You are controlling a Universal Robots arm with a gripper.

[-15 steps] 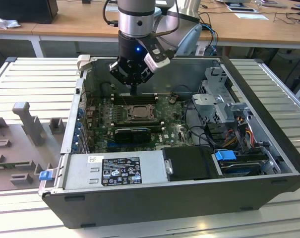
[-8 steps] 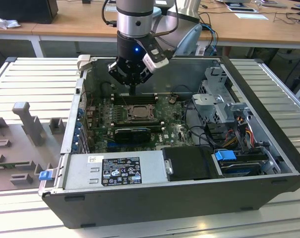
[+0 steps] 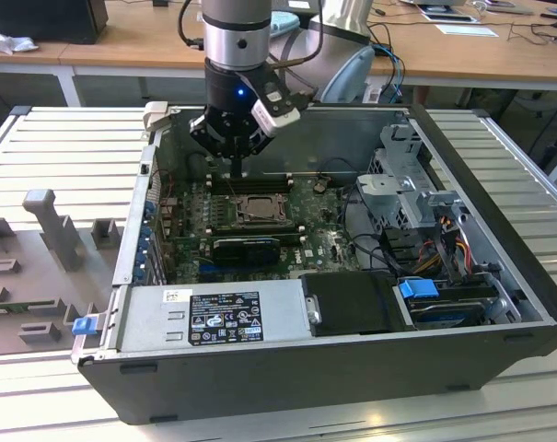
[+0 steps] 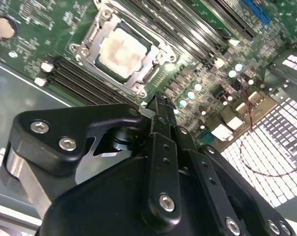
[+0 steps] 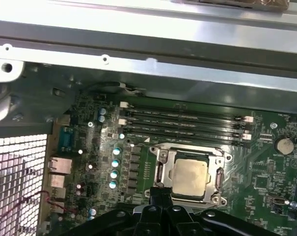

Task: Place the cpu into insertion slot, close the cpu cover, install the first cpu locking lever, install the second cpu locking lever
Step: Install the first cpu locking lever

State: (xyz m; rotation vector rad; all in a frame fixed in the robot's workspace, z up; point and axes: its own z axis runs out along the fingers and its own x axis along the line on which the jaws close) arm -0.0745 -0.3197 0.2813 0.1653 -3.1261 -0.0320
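The cpu lies flat in the insertion slot on the green motherboard, its pale face showing. The silver cpu cover lies down around the chip, which shows through its window; its frame looks flat. I cannot make out how the locking levers stand. My gripper hangs above the board just behind the socket, beside the memory sticks. Its fingertips are shut together with nothing between them. In the first wrist view the gripper sits at the socket's edge.
Several long black memory sticks run beside the socket. The open case holds a power supply, a drive cage and loose cables. A perforated rear panel and the case wall bound the board.
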